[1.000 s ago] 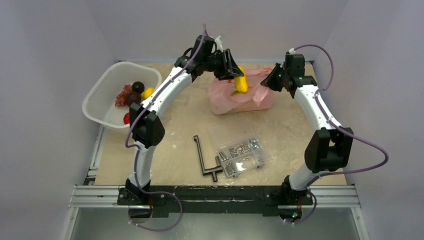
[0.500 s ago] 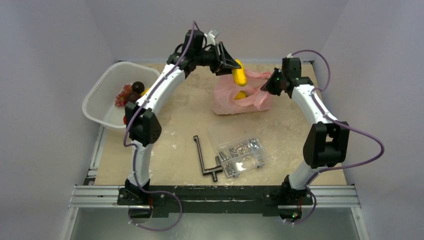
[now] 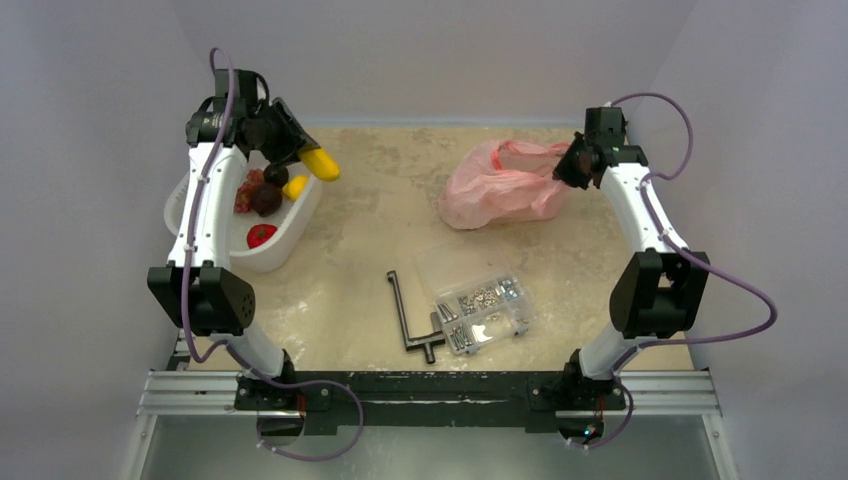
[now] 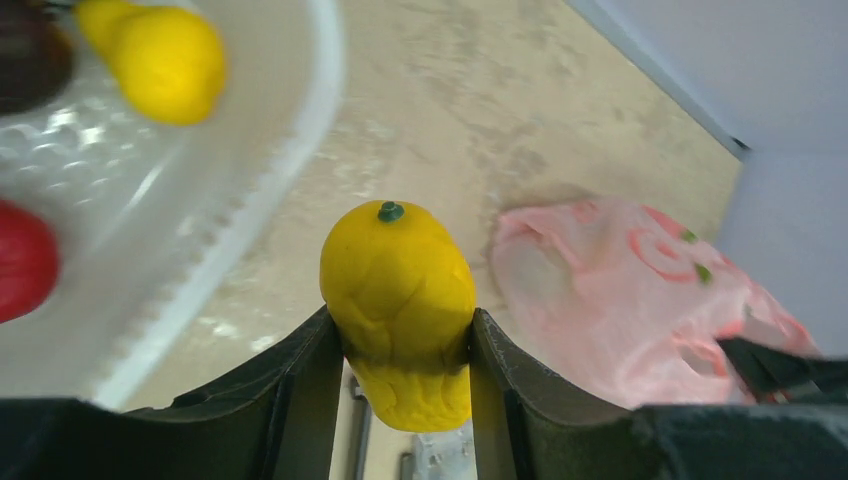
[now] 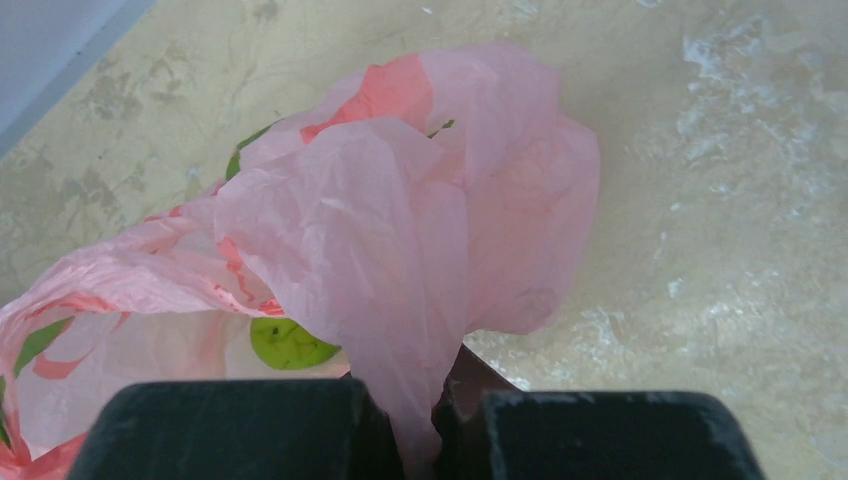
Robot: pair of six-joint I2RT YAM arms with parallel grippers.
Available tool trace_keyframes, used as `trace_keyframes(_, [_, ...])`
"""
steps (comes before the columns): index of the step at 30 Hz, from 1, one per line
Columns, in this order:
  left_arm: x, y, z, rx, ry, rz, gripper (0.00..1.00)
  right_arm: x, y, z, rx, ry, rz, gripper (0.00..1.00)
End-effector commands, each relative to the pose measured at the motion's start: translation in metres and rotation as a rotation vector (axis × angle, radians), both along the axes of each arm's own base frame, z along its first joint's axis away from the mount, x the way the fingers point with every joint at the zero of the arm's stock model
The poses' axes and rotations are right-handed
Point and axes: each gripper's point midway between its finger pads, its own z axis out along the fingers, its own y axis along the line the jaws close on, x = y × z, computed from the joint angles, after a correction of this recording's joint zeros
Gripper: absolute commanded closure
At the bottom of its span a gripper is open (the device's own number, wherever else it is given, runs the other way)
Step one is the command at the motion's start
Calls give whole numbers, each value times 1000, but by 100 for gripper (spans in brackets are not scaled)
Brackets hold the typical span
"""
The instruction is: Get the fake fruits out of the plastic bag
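The left gripper (image 3: 303, 152) is clenched on the yellow fruit (image 3: 320, 163), whose long axis runs from 10 to 4 o'clock in the top view. The white basket (image 3: 195, 235) lies at about 8 o'clock from it. Its rim is just beside the fruit, so the drop probably needs a short shift that way. At 3 o'clock, well apart across the beige table (image 3: 380, 230), the right gripper (image 3: 572, 168) pinches a fold of the pink plastic bag (image 3: 500, 185). A green lime (image 5: 290, 343) shows inside.

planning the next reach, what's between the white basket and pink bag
Bare tabletop up to the bag, in the top view; the held fruit hovers by the basket rim.
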Motion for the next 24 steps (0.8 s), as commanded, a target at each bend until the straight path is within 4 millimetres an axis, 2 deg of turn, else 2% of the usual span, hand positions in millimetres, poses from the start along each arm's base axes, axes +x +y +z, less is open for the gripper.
trace_keyframes(1, [-16,77,-24,195,95,216,100,-21,-34,20,-66,-17,-64,100])
trace_keyframes(4, [-17,115,-38,285,140,329,100,-26,-41,16,-66,6,-72,100])
trace_keyframes(8, [-10,145,-53,355,182,387,100,-35,-30,5,-29,19,-19,100])
trace_keyframes(13, [4,164,-76,417,230,358,100,-46,-21,-14,-45,84,81,100])
trace_keyframes(19, [26,174,-114,418,304,331,99,-53,2,-12,-59,81,148,100])
trace_keyframes(22, [33,173,-121,392,317,317,66,-64,12,-19,-70,113,176,100])
trace_keyframes(24, [34,170,-121,379,321,311,56,-72,10,-22,-82,127,179,100])
